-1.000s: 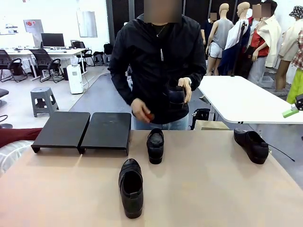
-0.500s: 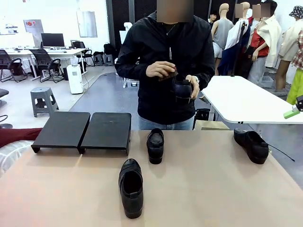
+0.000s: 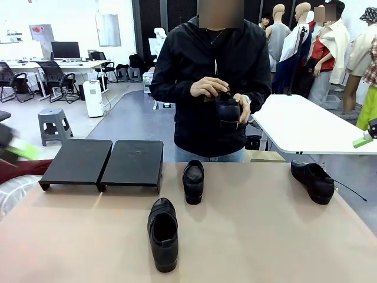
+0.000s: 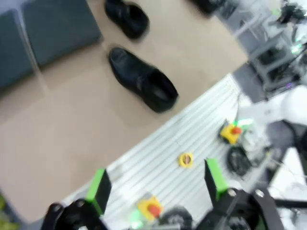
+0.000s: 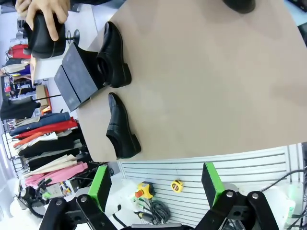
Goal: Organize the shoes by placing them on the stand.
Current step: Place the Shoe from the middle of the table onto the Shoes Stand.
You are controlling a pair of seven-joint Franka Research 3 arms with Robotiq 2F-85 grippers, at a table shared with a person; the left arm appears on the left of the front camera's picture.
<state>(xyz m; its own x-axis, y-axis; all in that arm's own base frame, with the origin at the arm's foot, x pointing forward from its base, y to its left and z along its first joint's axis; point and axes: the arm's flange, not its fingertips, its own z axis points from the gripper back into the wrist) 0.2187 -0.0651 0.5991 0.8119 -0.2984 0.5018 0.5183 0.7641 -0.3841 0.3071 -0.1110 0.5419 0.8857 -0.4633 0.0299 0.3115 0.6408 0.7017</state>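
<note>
Green-padded left fingers (image 4: 98,189) and right fingers (image 5: 211,184) gape empty; glossy round-toed loafers (image 3: 163,233) rest on the smooth tan tabletop (image 3: 265,236).

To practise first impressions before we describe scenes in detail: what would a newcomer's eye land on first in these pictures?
The person at the table's far side holds up a glossy black shoe. Three matching shoes lie scattered on the tan table: one near the front, one mid-table, one far right. The black stand at the far left has no shoe on it yet.
</note>
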